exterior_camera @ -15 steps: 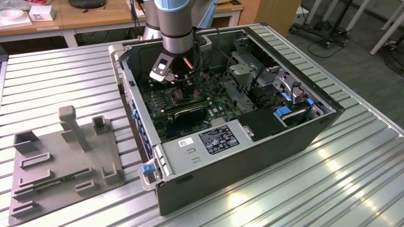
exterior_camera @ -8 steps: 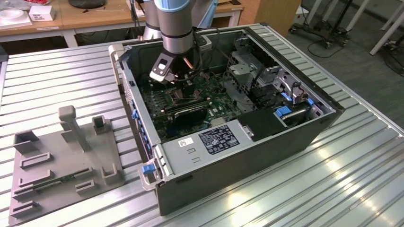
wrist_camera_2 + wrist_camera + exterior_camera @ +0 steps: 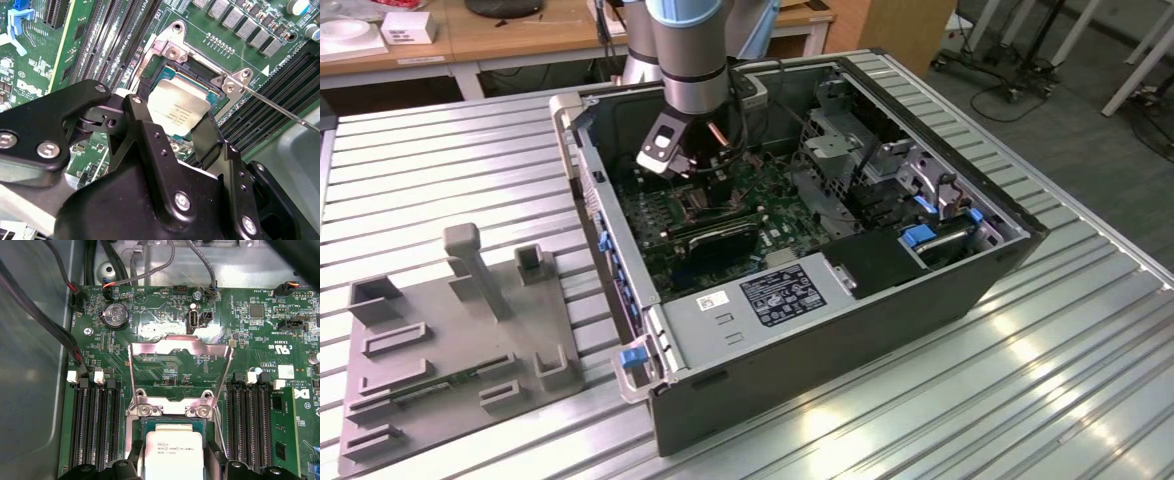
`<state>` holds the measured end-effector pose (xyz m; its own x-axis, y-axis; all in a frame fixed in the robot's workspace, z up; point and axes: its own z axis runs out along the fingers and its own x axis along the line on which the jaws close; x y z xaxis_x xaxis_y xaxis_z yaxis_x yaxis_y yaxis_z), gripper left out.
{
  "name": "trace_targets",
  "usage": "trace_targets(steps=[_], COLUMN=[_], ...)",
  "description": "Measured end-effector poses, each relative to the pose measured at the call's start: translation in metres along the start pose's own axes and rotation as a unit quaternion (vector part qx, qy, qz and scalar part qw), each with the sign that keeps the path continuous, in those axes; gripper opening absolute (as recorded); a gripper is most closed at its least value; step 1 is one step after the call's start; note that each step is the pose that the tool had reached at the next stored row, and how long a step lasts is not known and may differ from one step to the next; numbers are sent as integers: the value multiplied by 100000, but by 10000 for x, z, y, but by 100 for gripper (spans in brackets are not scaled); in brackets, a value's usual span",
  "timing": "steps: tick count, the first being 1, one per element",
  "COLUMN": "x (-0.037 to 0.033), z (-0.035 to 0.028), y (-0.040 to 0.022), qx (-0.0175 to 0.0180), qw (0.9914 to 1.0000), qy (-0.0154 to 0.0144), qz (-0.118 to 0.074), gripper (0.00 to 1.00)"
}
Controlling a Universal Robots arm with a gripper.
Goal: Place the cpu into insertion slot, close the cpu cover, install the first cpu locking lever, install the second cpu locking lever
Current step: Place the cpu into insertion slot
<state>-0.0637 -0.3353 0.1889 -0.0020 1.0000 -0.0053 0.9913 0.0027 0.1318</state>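
My end effector (image 3: 171, 115) grips the cpu (image 3: 182, 102) by opposite edges above the insertion slot (image 3: 199, 80); I judge it light, stiff, fragile underneath

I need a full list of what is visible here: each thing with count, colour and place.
table: one, silver, slatted
computer case: one, dark, open, on the table
fixture plate: one, grey, on table, exterior view's left
circuit board: one, green, inside the case
insertion slot: one, silvery rim, on the board
memory slots: several, black, flanking the slot
cpu cover: one, silvery, raised open at the slot
cpu: one, silver, at the slot
arm: one, grey-blue, reaching into the case
gripper: one, black, shut on the cpu
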Motion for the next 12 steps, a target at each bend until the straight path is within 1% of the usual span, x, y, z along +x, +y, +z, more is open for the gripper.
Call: trace_targets(steps=[6,8,12], x=[0,1,0], z=[-2,-11,-37], y=[0,2,5], qx=[-2,-27,0], qw=[100000,100000,100000], qy=[1,33,4], qz=[5,9,6], gripper=[60,60,60])
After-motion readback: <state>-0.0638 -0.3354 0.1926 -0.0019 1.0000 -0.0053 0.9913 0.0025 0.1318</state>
